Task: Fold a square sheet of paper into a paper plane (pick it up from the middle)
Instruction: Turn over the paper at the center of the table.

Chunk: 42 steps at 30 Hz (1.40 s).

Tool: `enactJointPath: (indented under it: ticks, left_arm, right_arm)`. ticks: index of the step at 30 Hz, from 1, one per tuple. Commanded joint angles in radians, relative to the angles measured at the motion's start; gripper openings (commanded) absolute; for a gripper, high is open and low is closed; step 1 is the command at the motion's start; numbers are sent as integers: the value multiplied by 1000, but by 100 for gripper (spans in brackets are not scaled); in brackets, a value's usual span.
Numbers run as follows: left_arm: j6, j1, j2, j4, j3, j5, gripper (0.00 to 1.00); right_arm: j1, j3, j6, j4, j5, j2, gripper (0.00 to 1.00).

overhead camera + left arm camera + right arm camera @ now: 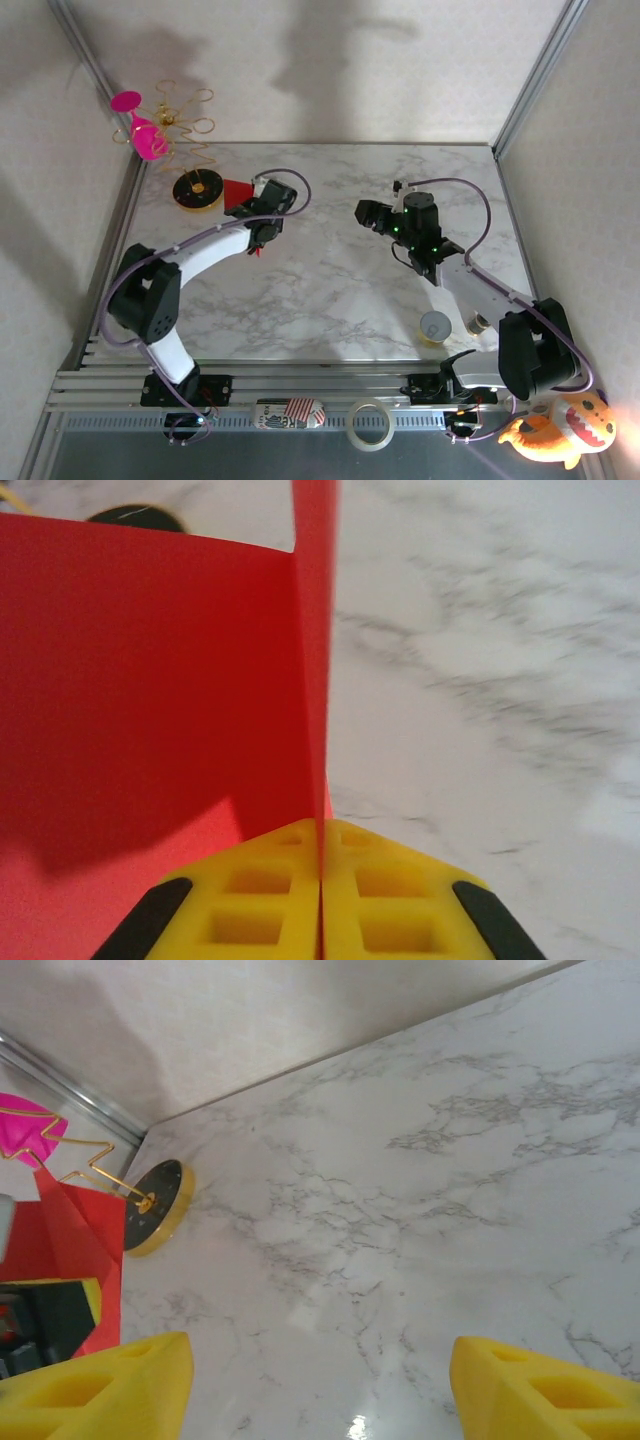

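left wrist: left hand (322,885) clenched on creased red paper (150,680) | right wrist: right hand (320,1390) released above table (450,1160)

Matt red paper (150,680), glossy marble-look table (400,1210)

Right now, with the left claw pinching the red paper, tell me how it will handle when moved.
The red paper is probably light and thin: the shut left claw holds it by one flap. Its crease likely stiffens it, since it keeps its shape in the claw. Pushed, it would probably bend rather than resist.
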Motion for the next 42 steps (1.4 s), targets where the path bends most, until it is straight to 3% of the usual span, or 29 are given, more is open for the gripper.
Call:
enactJointPath:
  ticks: [1,8,20,30,38,42]
  left_arm:
    - [40,-32,74,-138,58,-240,7]
    - [56,-101,246,-203,151,-388,7]
    - [32,-157,448,-203,244,-469,8]
    - [-50,-184,490,-214,290,-394,22]
    - [-87,-203,419,-121,261,-132,29]
    - [-111,-204,428,-122,258,-106,29]
  right_arm:
    - [-3,-17,-34,1,41,-33,70]
    - [-4,-12,-26,-17,43,-18,70]
    - [-4,39,-36,-113,83,3,70]
    - [-4,58,-26,-118,64,37,70]
    - [-5,56,-5,-114,82,39,70]
    - [-7,49,6,-104,84,34,70]
